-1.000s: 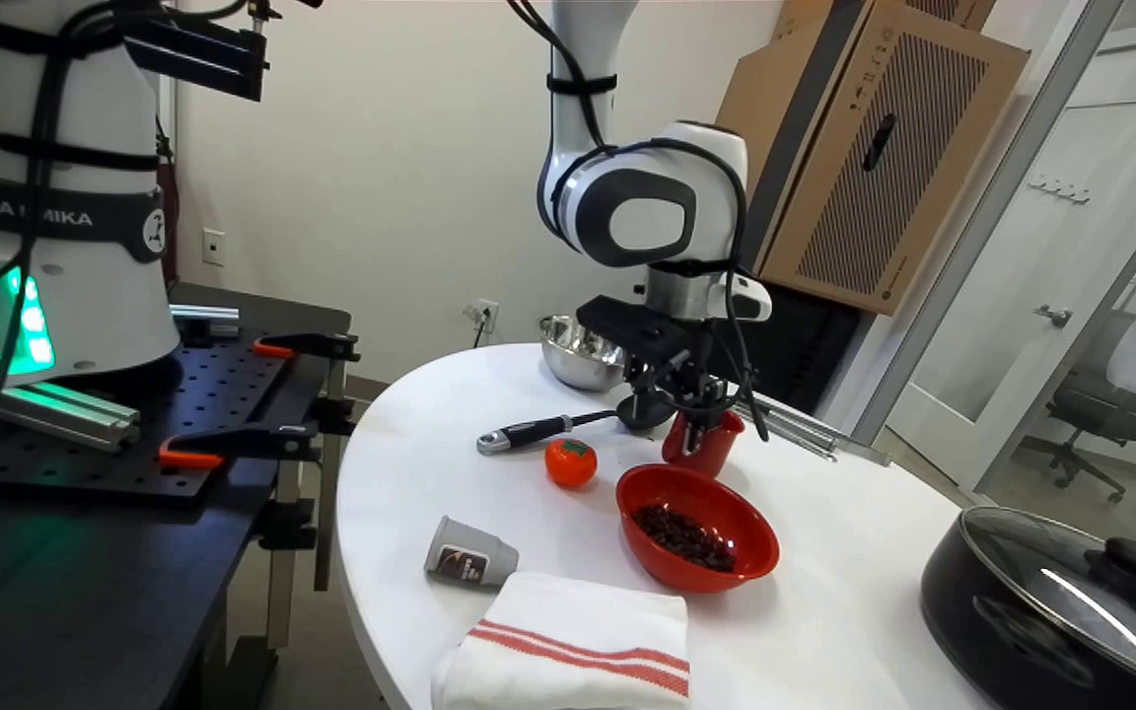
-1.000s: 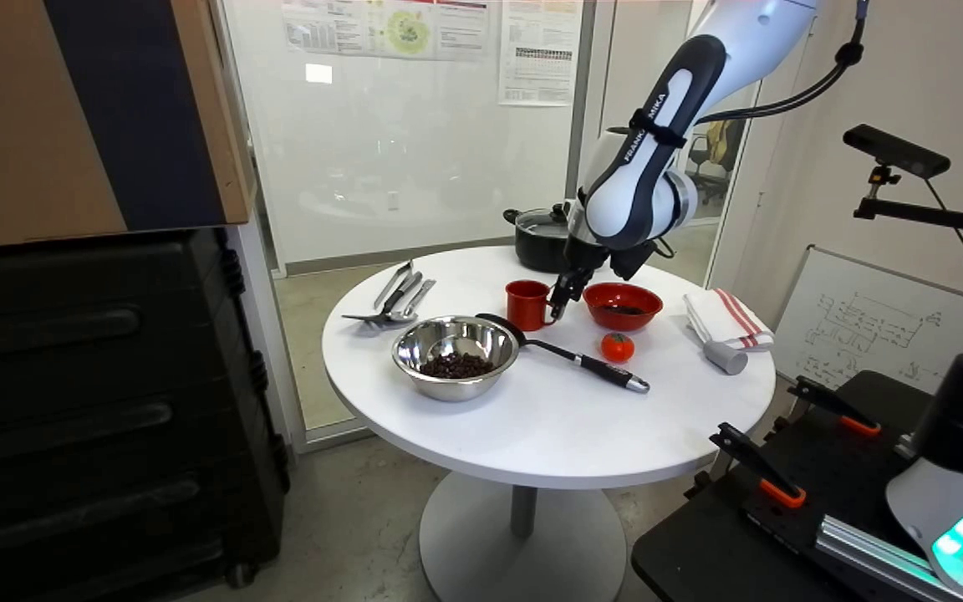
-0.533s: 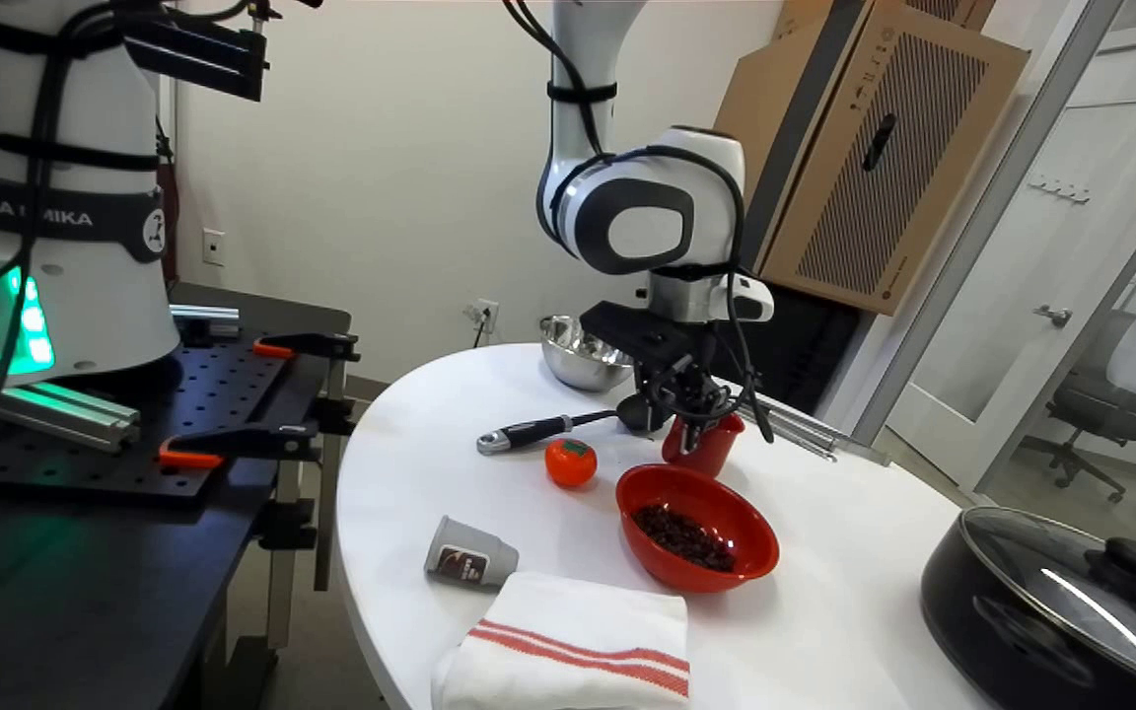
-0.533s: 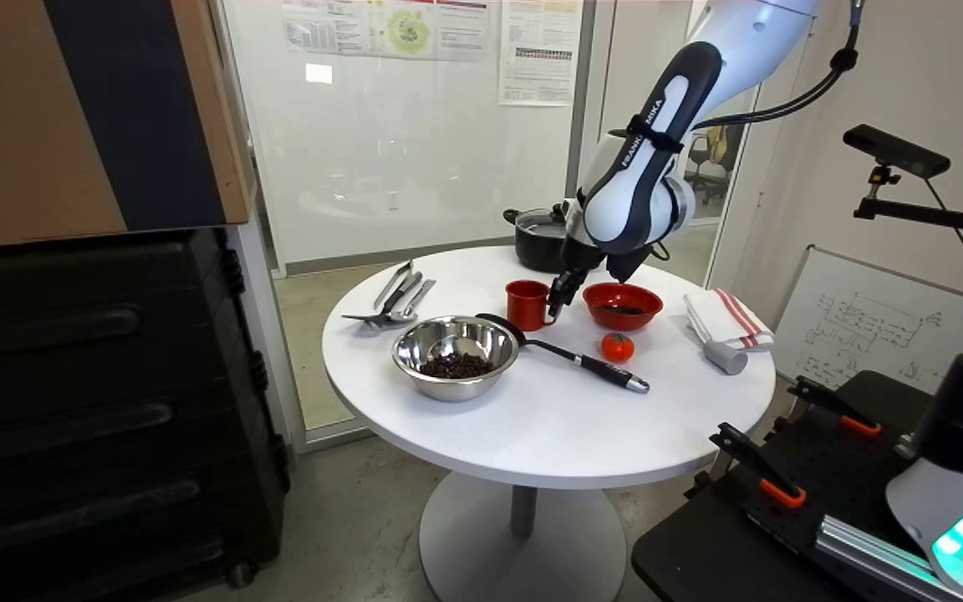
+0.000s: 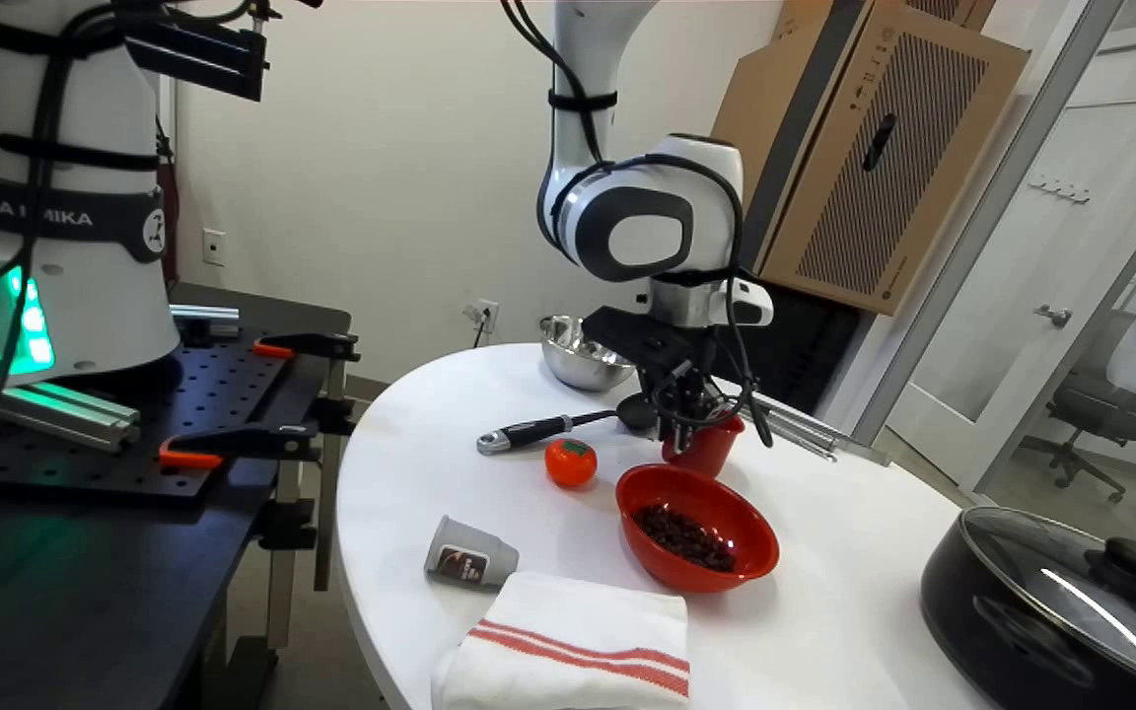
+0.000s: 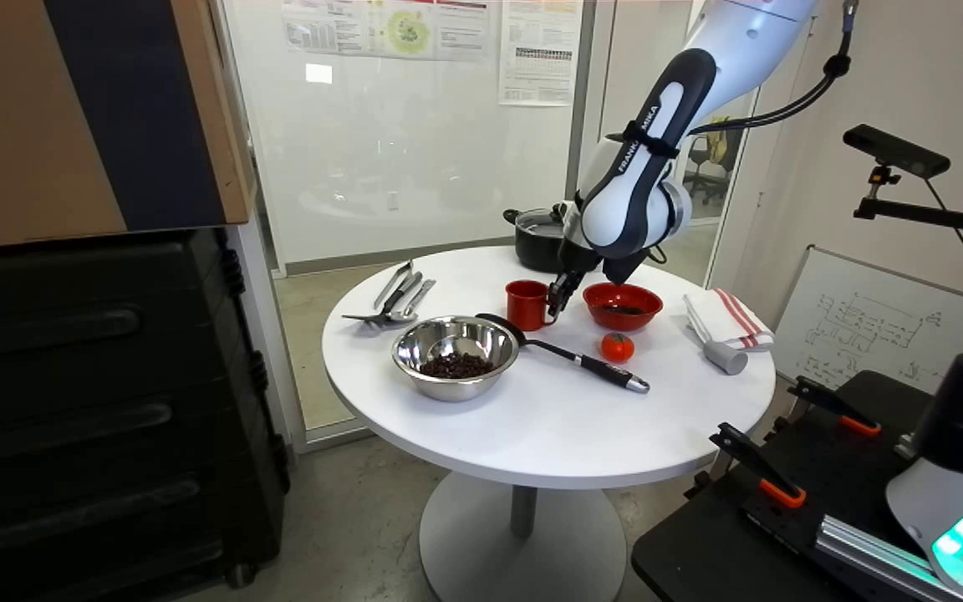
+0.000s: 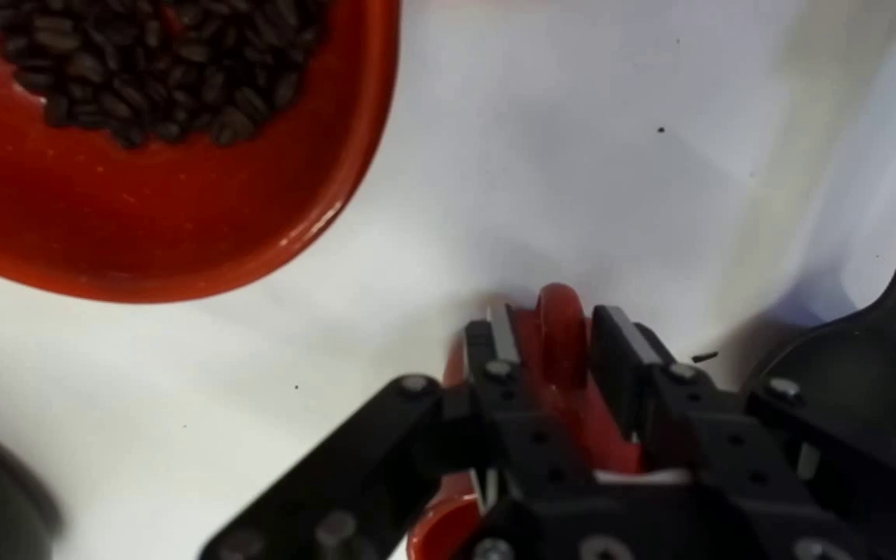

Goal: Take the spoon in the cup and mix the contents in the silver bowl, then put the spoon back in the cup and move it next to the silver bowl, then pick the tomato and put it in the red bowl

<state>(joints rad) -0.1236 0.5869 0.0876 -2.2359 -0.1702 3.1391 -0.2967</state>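
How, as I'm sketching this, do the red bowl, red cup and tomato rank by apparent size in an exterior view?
In an exterior view, largest to smallest:
red bowl, clearly the widest
red cup, narrower than that
tomato, plainly smallest

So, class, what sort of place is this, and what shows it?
Probably a robotics lab, perhaps within an office: a robot base stands on a perforated plate, and a whiteboard carries handwritten notes.
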